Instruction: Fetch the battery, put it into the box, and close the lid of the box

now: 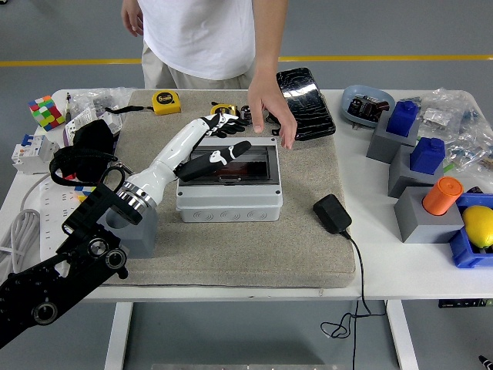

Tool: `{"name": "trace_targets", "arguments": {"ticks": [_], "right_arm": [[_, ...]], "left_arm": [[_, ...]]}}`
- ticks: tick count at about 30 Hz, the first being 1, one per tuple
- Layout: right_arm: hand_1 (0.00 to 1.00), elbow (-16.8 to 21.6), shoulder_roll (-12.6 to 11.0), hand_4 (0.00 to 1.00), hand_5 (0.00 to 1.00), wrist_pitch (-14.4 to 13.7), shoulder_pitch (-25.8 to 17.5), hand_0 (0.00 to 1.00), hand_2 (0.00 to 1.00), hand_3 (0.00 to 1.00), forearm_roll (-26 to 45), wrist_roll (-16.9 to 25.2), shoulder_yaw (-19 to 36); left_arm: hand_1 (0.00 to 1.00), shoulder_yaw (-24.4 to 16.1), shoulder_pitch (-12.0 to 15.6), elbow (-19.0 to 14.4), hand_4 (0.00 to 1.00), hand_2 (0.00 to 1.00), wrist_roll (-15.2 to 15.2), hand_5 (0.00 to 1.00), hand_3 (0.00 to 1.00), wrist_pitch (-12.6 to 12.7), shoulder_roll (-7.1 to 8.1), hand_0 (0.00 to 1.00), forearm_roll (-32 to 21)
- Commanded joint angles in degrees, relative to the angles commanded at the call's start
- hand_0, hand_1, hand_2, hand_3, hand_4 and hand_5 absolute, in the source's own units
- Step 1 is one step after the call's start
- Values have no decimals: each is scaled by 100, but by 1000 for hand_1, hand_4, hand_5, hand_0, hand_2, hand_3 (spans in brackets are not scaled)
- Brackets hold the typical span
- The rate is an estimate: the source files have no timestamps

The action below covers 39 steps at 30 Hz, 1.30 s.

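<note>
1. The left hand reaches over the far-left part of the box; its fingers are loosely spread and grip nothing.
2. The box sits on a mat. Its lid looks shut, with something reddish dim behind the dark window.
3. The battery stands beyond the box, mostly hidden by the white fingers and the person's hand.
4. That hand hovers over the box's far edge; whether it touches is unclear.
5. A yellow tape is partly covered too.
6. The right arm is out of frame.
</note>
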Motion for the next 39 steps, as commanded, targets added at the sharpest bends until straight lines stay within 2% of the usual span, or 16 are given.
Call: {"name": "trace_targets", "arguments": {"ticks": [2, 3, 9, 10, 17, 21, 26, 39], "right_arm": [[653, -7, -1, 950, 414, 10, 10, 640, 651, 530, 2, -2, -4], [653, -12, -3, 950, 414, 12, 21, 640, 651, 530, 0, -4, -1], [653, -20, -29, 950, 414, 8, 102, 640, 651, 530, 4, -13, 19], [654, -22, -34, 950, 415, 9, 115, 640, 651, 529, 6, -15, 21], [655, -27, -52, 950, 417, 42, 164, 640, 651, 529, 13, -39, 16], [655, -34, -56, 950, 417, 62, 169, 640, 651, 529, 7, -52, 28], [655, -32, -64, 949, 418, 72, 184, 641, 652, 529, -8, -60, 53], [655, -31, -40, 950, 417, 89, 195, 640, 655, 530, -25, -70, 83]], "left_arm": [[740, -254, 98, 8, 998, 739, -39, 945, 748, -3, -36, 680, -160], [728, -363, 149, 10, 998, 730, -54, 784, 736, -3, -50, 638, -210], [728, -1058, 382, -6, 998, 730, -183, 784, 736, -10, -43, 638, -501], [717, -1142, 403, -10, 998, 716, -210, 709, 727, -6, -29, 614, -523], [703, -1687, 579, -54, 998, 703, -332, 685, 717, -47, 61, 605, -591], [703, -1915, 635, -18, 998, 703, -102, 685, 717, -250, 89, 605, -406], [700, -2144, 693, -14, 998, 699, -58, 670, 714, -341, 110, 602, -352], [686, -2434, 785, -31, 998, 682, -85, 660, 707, -529, 80, 589, -321]]}}
